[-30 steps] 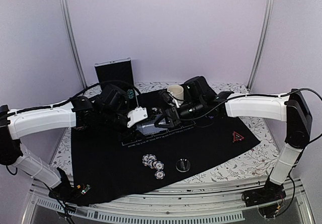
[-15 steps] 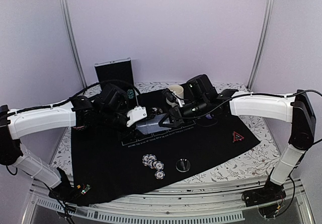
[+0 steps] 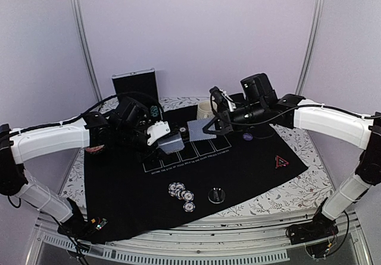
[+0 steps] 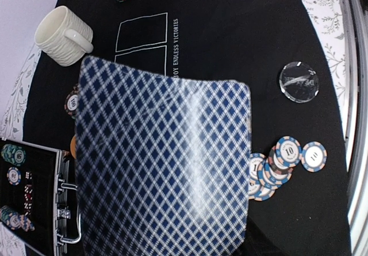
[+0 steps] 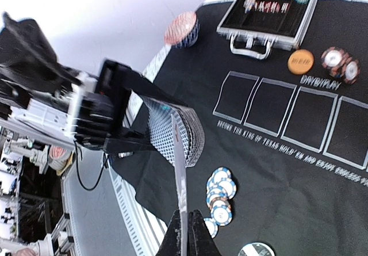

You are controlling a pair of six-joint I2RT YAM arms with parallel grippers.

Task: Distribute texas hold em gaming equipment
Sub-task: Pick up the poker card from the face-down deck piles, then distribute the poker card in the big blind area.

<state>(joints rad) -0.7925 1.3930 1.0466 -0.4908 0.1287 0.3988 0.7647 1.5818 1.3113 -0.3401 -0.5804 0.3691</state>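
Cards are split between the two arms. The left gripper [image 3: 162, 138] is clamped on the deck [image 4: 164, 158], whose blue diamond-patterned back fills most of the left wrist view. The right gripper [image 5: 185, 234] is pinched tight on a single card [image 3: 198, 127], held in the air just right of the deck at the centre of the top view, above the far half of the black mat [image 3: 119, 187]. In the right wrist view that card runs edge-on up from the fingertips at the bottom centre, with the fanned deck just behind it. A cluster of striped chips [image 3: 181, 192] lies on the mat at lower centre of the top view, with the dark disc [image 3: 216, 195] just to its right. The red-edged triangle [image 3: 280, 161] sits well apart at the right side of the mat, and the purple disc [image 3: 247, 136] lies below the right arm. The orange disc [image 5: 301, 61] shows at the upper right of the right wrist view, beside a few more chips and below the open case [image 5: 270, 14]. The cream mug [image 4: 60, 29] stands at the upper left of the left wrist view.
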